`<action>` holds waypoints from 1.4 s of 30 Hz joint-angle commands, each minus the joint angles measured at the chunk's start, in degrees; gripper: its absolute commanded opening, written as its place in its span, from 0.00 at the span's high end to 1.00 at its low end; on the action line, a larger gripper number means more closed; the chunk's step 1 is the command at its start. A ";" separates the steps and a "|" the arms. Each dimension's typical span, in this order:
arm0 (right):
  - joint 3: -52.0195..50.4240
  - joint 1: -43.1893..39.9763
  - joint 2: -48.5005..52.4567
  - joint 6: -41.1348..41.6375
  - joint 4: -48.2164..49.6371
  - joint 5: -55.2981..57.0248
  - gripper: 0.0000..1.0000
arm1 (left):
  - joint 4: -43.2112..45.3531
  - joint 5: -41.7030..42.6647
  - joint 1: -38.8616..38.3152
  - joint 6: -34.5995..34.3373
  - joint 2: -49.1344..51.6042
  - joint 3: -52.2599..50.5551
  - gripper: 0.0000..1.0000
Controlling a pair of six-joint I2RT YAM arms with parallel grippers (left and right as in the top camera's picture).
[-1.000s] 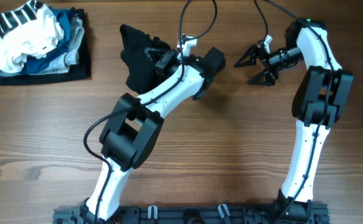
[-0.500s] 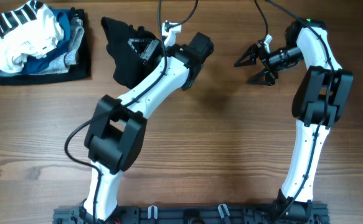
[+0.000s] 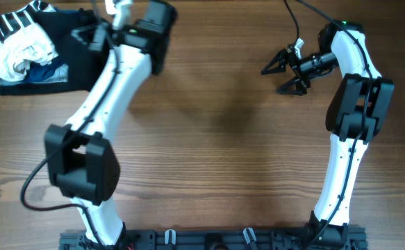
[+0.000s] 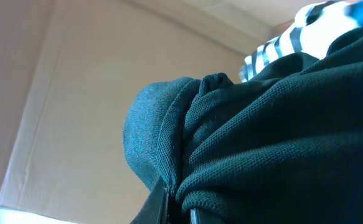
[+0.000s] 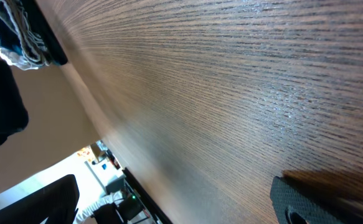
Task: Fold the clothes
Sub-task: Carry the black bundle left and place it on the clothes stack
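Note:
My left gripper [image 3: 96, 36] is shut on a black knit garment [image 3: 76, 43] and holds it over the right part of the clothes pile [image 3: 18, 50] at the table's far left corner. In the left wrist view the jaws [image 4: 178, 208] pinch a fold of the garment [image 4: 274, 130], with a black-and-white striped cloth [image 4: 281, 45] behind it. My right gripper [image 3: 277, 76] is open and empty above the far right of the table. Both of its fingertips [image 5: 302, 200] show in the right wrist view.
The pile holds a striped white piece, blue and grey pieces and a black bottom layer [image 3: 49, 85]; it also shows in the right wrist view [image 5: 19, 28]. The wooden table [image 3: 244, 153] spreads between the arms. Cables hang at the far edge [image 3: 292, 21].
My left arm has swung left along the far edge, carrying the black garment from the table's middle to above the pile. The right arm has not moved.

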 commanded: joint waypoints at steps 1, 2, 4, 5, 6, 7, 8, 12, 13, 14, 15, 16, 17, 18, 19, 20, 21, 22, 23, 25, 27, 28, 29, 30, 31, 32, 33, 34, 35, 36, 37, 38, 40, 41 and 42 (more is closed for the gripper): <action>0.00 0.46 1.55 -1.33 0.66 0.42 0.00 | 1.62 -3.67 3.74 0.44 -5.16 0.13 0.96; 0.00 0.46 1.55 -1.36 0.55 0.42 0.00 | 2.64 -3.67 5.49 1.03 -6.01 0.13 0.96; 0.00 0.57 1.55 -1.36 0.26 0.44 0.00 | 5.42 -3.67 8.79 3.23 -6.88 0.13 0.96; 0.00 0.72 1.55 -1.29 0.22 0.44 0.00 | 6.32 -3.67 10.25 3.39 -7.23 0.13 0.96; 0.00 0.94 1.55 -1.27 0.22 0.61 0.00 | 8.76 -3.69 12.66 3.30 -7.37 0.13 0.96; 0.00 1.05 1.55 -1.27 0.22 0.61 0.00 | 10.93 -3.67 13.44 3.26 -7.37 0.13 0.96; 0.00 1.16 1.55 -1.27 0.22 0.61 0.00 | 13.05 -3.54 13.86 3.19 -7.37 0.13 0.96; 0.00 2.16 1.55 -1.38 -0.61 0.61 0.00 | 26.77 0.46 15.13 6.23 -7.34 0.13 0.96; 0.00 2.51 1.55 -1.36 -0.61 0.61 0.00 | 30.32 3.54 15.65 6.23 -7.34 0.13 0.96; 0.00 2.82 1.55 -1.38 -0.61 0.61 0.00 | 32.39 6.43 16.09 6.23 -7.34 0.13 0.96; 0.00 3.17 1.55 -1.38 -0.98 0.63 0.00 | 34.16 10.12 16.52 6.16 -7.34 0.13 0.96; 0.00 3.56 1.55 -1.42 -1.46 1.03 0.00 | 34.99 14.38 16.81 6.14 -7.30 0.13 0.96; 0.00 4.00 1.55 -1.40 -1.90 2.05 0.00 | 36.15 17.57 17.38 5.97 -6.99 0.13 0.96; 0.00 4.48 1.55 -1.40 -2.19 2.84 0.00 | 37.03 18.99 17.99 5.97 -6.62 0.13 0.96; 0.00 4.81 1.55 -1.38 -2.34 2.99 0.01 | 36.87 20.15 18.67 6.03 -6.03 0.13 0.96; 0.00 5.05 1.55 -0.90 -2.32 2.95 0.00 | 35.80 21.05 19.65 6.05 -5.29 0.13 0.96; 0.00 5.18 1.55 -0.81 -2.32 2.97 0.00 | 34.36 21.59 20.79 6.10 -4.26 0.13 0.96; 0.00 5.22 1.55 -0.81 -2.34 2.97 0.00 | 33.07 21.55 21.97 6.19 -3.08 0.13 0.96; 0.00 5.22 1.55 -0.83 -2.34 2.99 0.00 | 30.38 21.51 23.21 6.19 -1.53 0.13 0.96; 0.00 5.22 1.55 -0.66 -2.34 2.97 0.00 | 26.01 19.67 25.97 5.99 2.64 0.13 0.96; 0.00 5.22 1.55 -0.13 -2.32 2.97 0.01 | 25.99 18.23 26.45 6.03 3.98 0.13 0.96; 0.00 5.22 1.55 0.13 -2.32 2.97 0.00 | 26.05 18.32 26.67 6.01 4.37 0.13 0.96; 0.00 5.22 1.55 0.11 -2.32 2.97 0.00 | 26.53 18.38 26.88 5.99 4.59 0.13 0.96; 0.00 5.22 1.55 0.13 -2.32 2.97 0.00 | 27.36 18.36 26.97 6.01 4.59 0.13 0.96; 0.00 5.22 1.55 0.26 -2.27 2.97 0.00 | 28.06 18.36 26.97 6.01 4.59 0.13 0.96; 0.00 5.22 1.55 0.26 -2.25 2.97 0.00 | 28.48 18.36 26.97 6.23 4.59 0.13 0.96; 0.00 5.22 1.55 0.24 -2.19 2.97 0.00 | 28.68 18.34 26.97 6.23 4.59 0.13 0.96; 0.00 5.22 1.55 0.31 -2.03 2.97 0.00 | 28.68 18.32 26.97 6.25 4.59 0.13 0.96; 0.00 5.22 1.55 0.33 -1.88 2.97 0.00 | 28.96 18.27 26.97 7.52 4.59 0.13 0.96; 0.00 5.22 1.55 0.33 -1.84 2.97 0.00 | 30.12 16.52 26.84 8.17 4.59 0.13 0.96; 0.00 5.22 1.55 0.35 -1.81 2.97 0.00 | 32.74 13.94 26.56 8.17 4.55 0.24 0.96; 0.00 5.22 1.55 0.35 -1.81 2.97 0.00 | 33.59 13.99 26.27 8.15 4.42 0.44 0.96; 0.00 5.22 1.55 0.31 -1.90 2.97 0.00 | 36.59 13.75 25.42 8.92 4.09 0.81 0.96; 0.00 5.22 1.55 0.28 -1.90 2.97 0.00 | 39.45 12.87 25.00 10.51 4.07 1.09 0.96; 0.00 5.22 1.55 0.31 -1.92 2.97 0.00 | 44.61 10.12 24.70 13.05 4.07 1.14 0.96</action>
